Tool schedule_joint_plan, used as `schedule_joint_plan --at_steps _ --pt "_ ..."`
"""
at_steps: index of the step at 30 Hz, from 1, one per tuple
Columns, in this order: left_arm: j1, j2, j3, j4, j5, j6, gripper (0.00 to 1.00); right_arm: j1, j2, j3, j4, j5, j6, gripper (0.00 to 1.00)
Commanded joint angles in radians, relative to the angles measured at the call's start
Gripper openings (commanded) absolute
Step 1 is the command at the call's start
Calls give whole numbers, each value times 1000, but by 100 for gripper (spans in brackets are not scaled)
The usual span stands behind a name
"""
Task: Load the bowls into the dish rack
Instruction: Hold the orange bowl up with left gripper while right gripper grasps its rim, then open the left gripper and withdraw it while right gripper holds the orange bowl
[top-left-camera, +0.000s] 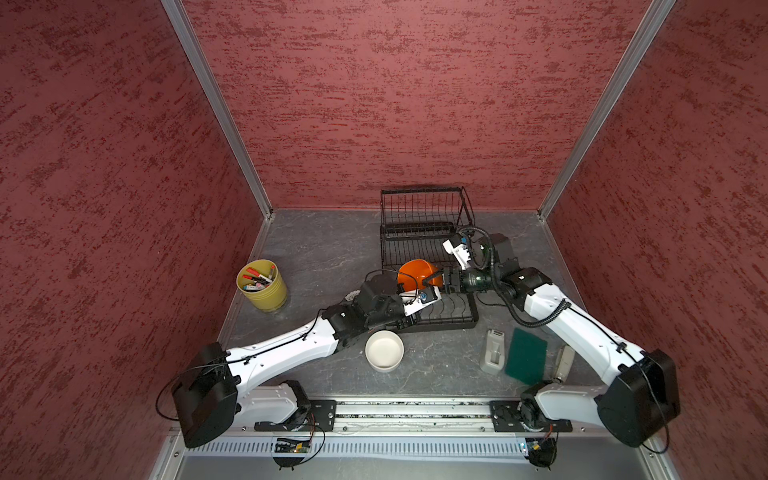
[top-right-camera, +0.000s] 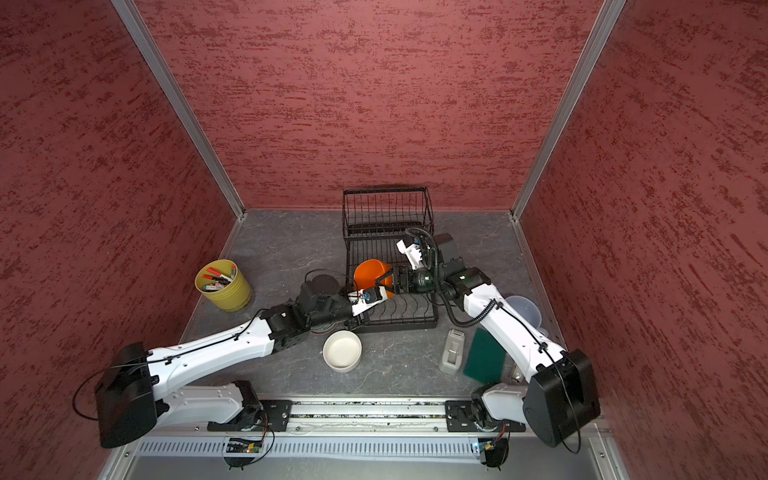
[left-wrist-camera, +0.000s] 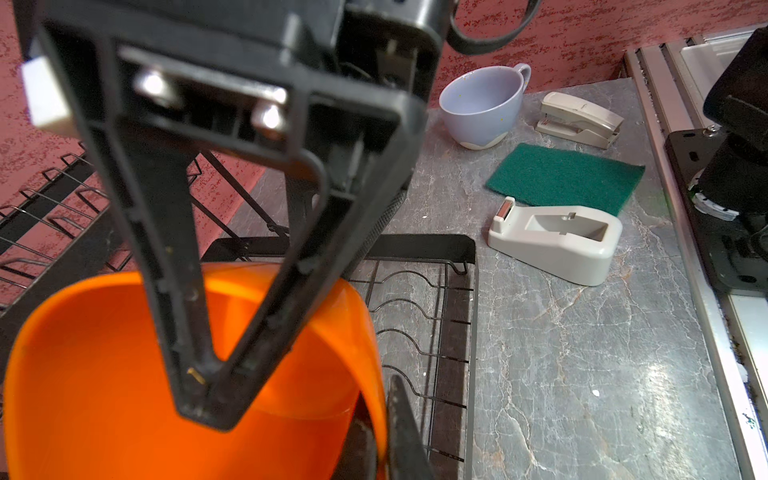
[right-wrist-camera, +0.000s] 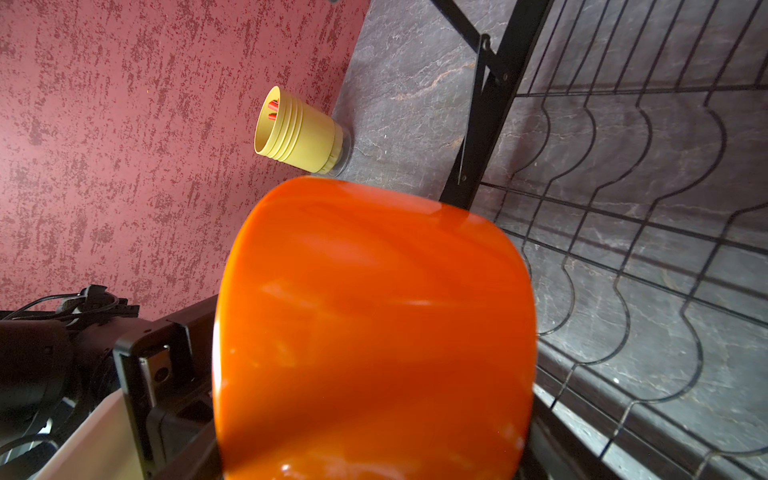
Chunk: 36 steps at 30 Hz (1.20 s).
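Orange bowl over rack; markers in cup

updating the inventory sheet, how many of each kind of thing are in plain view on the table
bowls: 2, orange bowl, white bowl
cups: 2, marker cup, lilac mug
dish rack: 1
stapler: 1
tape dispenser: 1
green pad: 1
total: 8 in plain view

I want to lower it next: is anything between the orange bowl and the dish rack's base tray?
Nothing visible. The orange bowl is tilted over the dish rack, whose wire dividers beside it lie bare. The left hand and right hand are at the bowl itself; the spot directly beneath is hidden.
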Motion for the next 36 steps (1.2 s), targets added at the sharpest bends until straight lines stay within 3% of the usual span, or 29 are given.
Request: schedule_joint_plan --at_steps 1,9,12,14,22,30,36 --pt "3 0 -3 100 11 -19 0 8 -13 -12 43 -22 -3 75" --pt "4 6 1 110 12 -31 7 9 -20 -18 47 14 3 73" --pt "3 11 2 114 14 -34 17 9 -19 -20 47 30 4 73" --pt "3 11 2 117 19 -35 18 8 -19 -21 49 36 6 73" --pt "2 16 2 121 23 -35 44 9 -22 -24 49 72 7 72" --pt "2 0 -6 93 22 -29 61 8 -9 -26 54 135 5 72" --pt "2 -48 -29 56 4 -32 83 9 9 -15 32 233 -22 72"
